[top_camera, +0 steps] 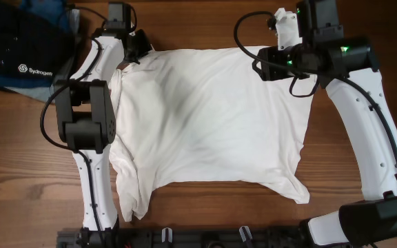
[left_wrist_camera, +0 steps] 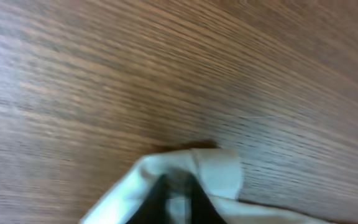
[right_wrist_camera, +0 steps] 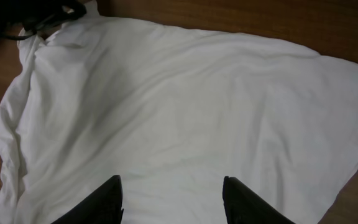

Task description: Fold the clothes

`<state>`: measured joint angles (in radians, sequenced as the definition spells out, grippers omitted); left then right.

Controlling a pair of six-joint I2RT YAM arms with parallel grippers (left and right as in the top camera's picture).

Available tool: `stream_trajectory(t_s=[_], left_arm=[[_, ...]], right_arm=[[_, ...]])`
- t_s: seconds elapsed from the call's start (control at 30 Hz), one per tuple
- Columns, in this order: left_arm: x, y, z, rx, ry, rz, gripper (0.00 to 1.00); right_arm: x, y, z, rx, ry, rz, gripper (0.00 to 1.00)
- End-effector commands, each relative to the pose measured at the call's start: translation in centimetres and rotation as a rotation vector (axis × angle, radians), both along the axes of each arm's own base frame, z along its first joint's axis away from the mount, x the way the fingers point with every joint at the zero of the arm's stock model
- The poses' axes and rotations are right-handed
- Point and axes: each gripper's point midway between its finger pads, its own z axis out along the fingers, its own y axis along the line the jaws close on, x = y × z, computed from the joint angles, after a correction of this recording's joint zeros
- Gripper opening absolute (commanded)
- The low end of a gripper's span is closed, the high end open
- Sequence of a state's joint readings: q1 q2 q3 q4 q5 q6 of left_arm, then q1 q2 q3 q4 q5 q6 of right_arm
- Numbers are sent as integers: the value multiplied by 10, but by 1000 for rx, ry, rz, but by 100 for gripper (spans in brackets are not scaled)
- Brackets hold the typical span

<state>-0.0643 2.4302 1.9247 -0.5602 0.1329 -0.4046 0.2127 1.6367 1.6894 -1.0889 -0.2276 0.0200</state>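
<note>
Pinching the ten-o'clock corner of the thin white wrinkly garment (top_camera: 212, 117) with closed left gripper (left_wrist_camera: 178, 193), likely to fold; hovering open right gripper (right_wrist_camera: 176, 196) at two o'clock.

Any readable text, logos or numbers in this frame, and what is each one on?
"Sydrogen", in white beside a small logo mark: on the dark folded clothes, seen in the overhead view.
Nothing readable on the white garment; no other text shows in any view.
</note>
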Motion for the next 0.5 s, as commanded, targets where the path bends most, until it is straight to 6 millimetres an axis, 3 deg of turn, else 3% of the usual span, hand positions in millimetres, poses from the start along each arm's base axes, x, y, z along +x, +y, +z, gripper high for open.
stream_trajectory(t_s=[0.0, 0.13, 0.27, 0.33, 0.4, 0.47], left_arm=[[5, 14, -27, 54, 8, 28, 4], [13, 11, -24, 37, -29, 21, 4], [4, 11, -29, 38, 16, 18, 32], [-1, 14, -32, 45, 35, 12, 39], [-3, 17, -33, 47, 46, 13, 52], [-3, 14, -33, 33, 44, -16, 53]], right_arm=[[-1, 1, 6, 7, -6, 19, 52], [-4, 0, 4, 4, 9, 19, 52], [-4, 1, 4, 5, 10, 18, 54], [-4, 1, 4, 5, 11, 20, 54], [-5, 3, 4, 20, 14, 28, 56], [-5, 3, 4, 20, 14, 28, 57]])
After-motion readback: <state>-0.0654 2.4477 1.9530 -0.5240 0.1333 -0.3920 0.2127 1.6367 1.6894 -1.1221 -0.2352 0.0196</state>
